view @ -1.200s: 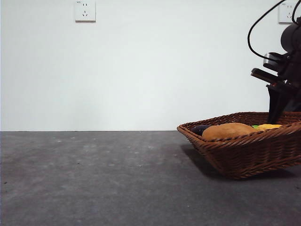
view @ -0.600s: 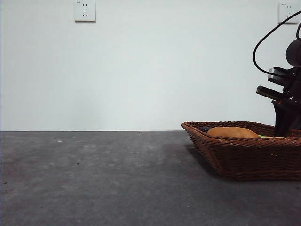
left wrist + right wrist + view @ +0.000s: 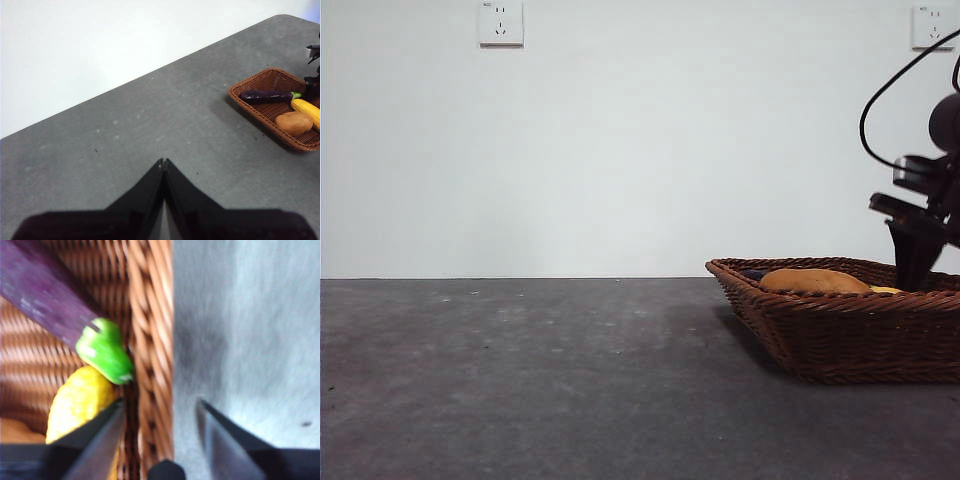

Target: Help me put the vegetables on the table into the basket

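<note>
The brown wicker basket [image 3: 840, 335] sits flat on the grey table [image 3: 520, 380] at the right. In it lie the tan potato [image 3: 812, 280] [image 3: 294, 123], the purple eggplant [image 3: 265, 96] [image 3: 40, 295] with its green stem, and the yellow vegetable [image 3: 307, 109] [image 3: 80, 395]. My right gripper [image 3: 912, 262] [image 3: 160, 402] is open at the basket's far right side. Its jaws straddle the braided rim [image 3: 150, 340] with a gap on each side. My left gripper [image 3: 163, 162] is shut on nothing, high above the bare table and far from the basket [image 3: 267, 80].
A white wall stands behind the table, with a socket [image 3: 501, 22] at upper left and another [image 3: 930, 25] at upper right. Bare grey table [image 3: 150, 125] stretches left of the basket. The right arm's black cable loops above the basket.
A second ago the basket was tilted, its right side raised. It now rests flat. The right gripper has drawn slightly to the right.
</note>
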Controlling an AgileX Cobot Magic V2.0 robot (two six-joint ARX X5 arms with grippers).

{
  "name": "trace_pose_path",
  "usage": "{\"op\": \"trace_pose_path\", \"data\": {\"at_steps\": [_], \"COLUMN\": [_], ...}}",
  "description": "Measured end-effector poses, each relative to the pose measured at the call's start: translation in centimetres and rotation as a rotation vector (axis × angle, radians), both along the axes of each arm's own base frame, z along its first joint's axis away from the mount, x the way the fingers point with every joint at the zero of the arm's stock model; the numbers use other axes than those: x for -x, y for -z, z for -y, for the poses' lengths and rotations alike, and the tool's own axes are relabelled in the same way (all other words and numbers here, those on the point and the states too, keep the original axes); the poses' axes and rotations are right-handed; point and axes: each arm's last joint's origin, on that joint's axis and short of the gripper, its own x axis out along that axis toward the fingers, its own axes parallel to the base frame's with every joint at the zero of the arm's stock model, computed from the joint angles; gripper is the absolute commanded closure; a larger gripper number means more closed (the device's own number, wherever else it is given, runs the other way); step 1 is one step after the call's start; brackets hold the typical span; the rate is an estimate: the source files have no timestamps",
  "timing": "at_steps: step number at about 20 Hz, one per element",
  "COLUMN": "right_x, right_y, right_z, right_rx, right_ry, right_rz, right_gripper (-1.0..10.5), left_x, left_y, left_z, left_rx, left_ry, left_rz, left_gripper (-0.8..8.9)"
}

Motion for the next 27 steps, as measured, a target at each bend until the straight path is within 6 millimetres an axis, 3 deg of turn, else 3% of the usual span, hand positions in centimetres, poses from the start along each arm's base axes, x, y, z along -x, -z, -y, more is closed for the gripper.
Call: {"op": "trace_pose_path", "data": {"at_steps": [2,5,10,12,14,16,20,23,27], "right_x": [0.5,2.6,10.4,13.6,16.7,19.5,24.0,25.9,26.3], "right_y": [-2.8,-8.5,-15.9,-17.7,-19.0,-19.8,-20.0,-19.9,-20.0], "right_z": [0.1,0.1,-0.8,-1.0,-1.1,-1.3,-1.5,-1.6,-1.6], "right_rx": [0.052,0.092,-0.076,-0.088,-0.09,-0.09,-0.084,-0.07,-0.06], "right_ry": [0.02,0.051,-0.019,-0.029,-0.033,-0.039,-0.065,-0.094,-0.109], "right_rz": [0.098,0.257,0.375,0.412,0.445,0.461,0.431,0.408,0.424], "right_gripper": [6.6,6.6,6.7,7.5,8.3,8.3,9.6,9.6,9.6], "left_x": [0.0,0.0,-0.5,-0.7,-0.8,-0.9,-1.5,-1.6,-1.6], "left_y": [0.0,0.0,0.0,0.0,0.0,0.0,0.0,0.0,0.0], "left_z": [0.0,0.0,0.1,0.2,0.2,0.3,0.4,0.5,0.5], "left_rx": [0.0,-0.001,-0.004,-0.006,-0.006,-0.007,-0.012,-0.012,-0.013], "left_ry": [0.0,0.0,0.0,0.0,0.0,0.0,0.0,0.0,0.0], "left_rz": [0.0,-0.001,-0.013,-0.019,-0.022,-0.024,-0.04,-0.043,-0.044], "left_gripper": [8.21,8.21,8.21,8.21,8.21,8.21,8.21,8.21,8.21]}}
